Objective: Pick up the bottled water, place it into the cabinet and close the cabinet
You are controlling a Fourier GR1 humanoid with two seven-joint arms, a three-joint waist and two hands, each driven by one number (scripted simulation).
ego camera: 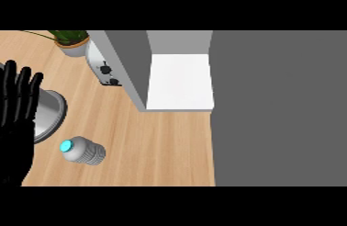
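Bottle (82, 151) beside open left hand (17, 110)

My water bottle (83, 151) stands upright on the wooden counter, clear and ribbed, with a turquoise cap. My cabinet (177, 80) stands open, showing its white shelf.

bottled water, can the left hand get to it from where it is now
Probably yes. The left hand is open at the view's left edge, and the bottled water lies just to its right on bare counter, with nothing between them. The metal bowl sits behind.
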